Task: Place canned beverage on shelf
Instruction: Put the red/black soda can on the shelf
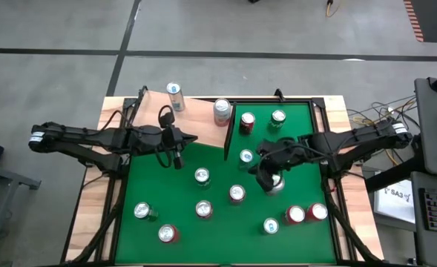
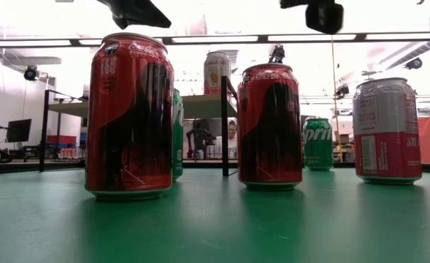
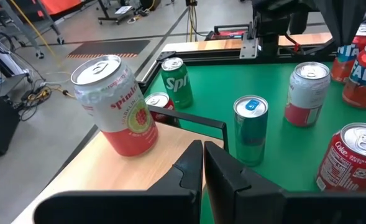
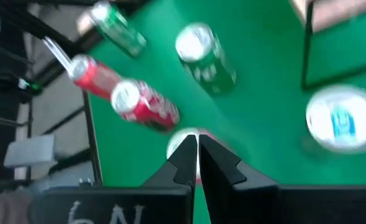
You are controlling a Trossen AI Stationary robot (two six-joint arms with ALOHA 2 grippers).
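**Both claws pressed together, no can in hand**

The right claw [image 1: 268, 180] hangs over the middle-right of the green worktop [image 1: 203, 156], fingers pressed together and pinching nothing. It sits directly above a silver-topped can [image 1: 275, 183]; the right wrist view shows that can's rim [image 4: 186, 144] just past the closed fingertips. The left claw [image 1: 177, 159], likewise pressed together and empty, waits at the edge of the shelf [image 1: 199, 119].

The shelf lies at the far left of the worktop, its dark end panel [image 1: 228, 133] upright. Two cans stand on it already: a blue-topped one [image 1: 175, 96] at the far edge and a pink-labelled one [image 3: 115, 104] near the panel.

Judgement: the step in hand is the approach to a pickup. To do it well, the right claw should spread before descending, centre on the can body below the rim, and close squarely. Neighbouring cans [image 1: 237, 193] stand near; a straight lift avoids toppling them.
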